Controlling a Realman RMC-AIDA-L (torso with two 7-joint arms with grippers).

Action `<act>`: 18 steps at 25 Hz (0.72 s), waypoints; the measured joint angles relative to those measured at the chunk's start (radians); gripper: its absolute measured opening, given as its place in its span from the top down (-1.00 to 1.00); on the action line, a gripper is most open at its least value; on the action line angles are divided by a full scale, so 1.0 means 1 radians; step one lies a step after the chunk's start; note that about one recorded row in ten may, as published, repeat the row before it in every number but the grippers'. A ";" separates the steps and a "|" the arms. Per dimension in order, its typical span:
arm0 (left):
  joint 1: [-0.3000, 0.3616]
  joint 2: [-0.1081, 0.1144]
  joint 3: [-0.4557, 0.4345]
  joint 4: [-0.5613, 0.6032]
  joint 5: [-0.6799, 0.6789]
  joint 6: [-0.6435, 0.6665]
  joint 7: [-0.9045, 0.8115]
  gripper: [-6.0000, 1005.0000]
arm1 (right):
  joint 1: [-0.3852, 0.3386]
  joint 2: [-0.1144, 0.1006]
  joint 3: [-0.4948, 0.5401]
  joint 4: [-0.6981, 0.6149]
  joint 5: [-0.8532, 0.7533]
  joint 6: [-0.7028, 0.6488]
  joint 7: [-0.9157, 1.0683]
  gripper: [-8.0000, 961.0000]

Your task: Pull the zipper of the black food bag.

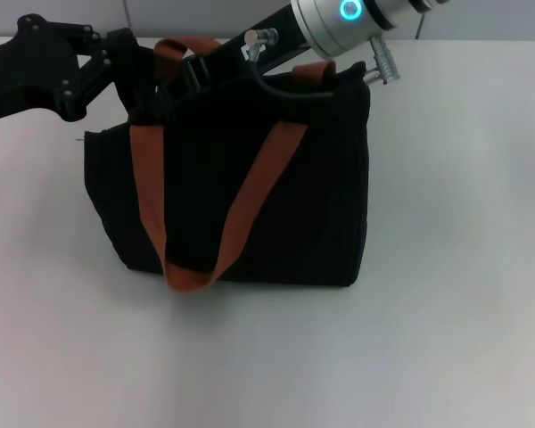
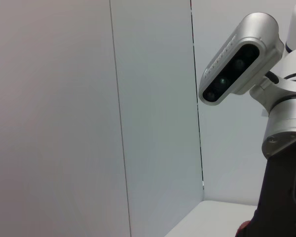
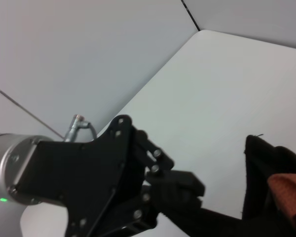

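The black food bag (image 1: 312, 205) stands upright on the white table, with an orange-brown strap (image 1: 245, 209) hanging down its front. My left gripper (image 1: 150, 87) comes in from the left and is shut on the bag's top left edge. In the right wrist view the left gripper (image 3: 173, 191) pinches black fabric that runs to the bag's corner (image 3: 260, 173). My right gripper (image 1: 203, 68) reaches down from the back right onto the bag's top edge near the second strap (image 1: 180, 49). The zipper is hidden behind the two grippers.
White table (image 1: 464, 294) spreads in front of the bag and to both sides. A pale wall (image 2: 89, 98) stands behind. The right arm's silver wrist camera (image 2: 237, 57) and its black gripper body (image 2: 281, 197) fill one side of the left wrist view.
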 joint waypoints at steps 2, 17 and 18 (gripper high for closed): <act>0.000 0.000 0.000 0.000 0.000 0.001 -0.002 0.94 | -0.002 -0.002 -0.001 0.006 -0.001 0.013 0.001 0.54; 0.000 0.000 0.000 0.002 0.000 0.011 -0.006 0.95 | 0.005 -0.002 -0.004 0.022 0.019 0.023 -0.001 0.55; 0.000 0.001 -0.001 0.000 0.000 0.011 -0.006 0.95 | 0.006 -0.001 -0.005 0.022 0.029 0.019 -0.001 0.55</act>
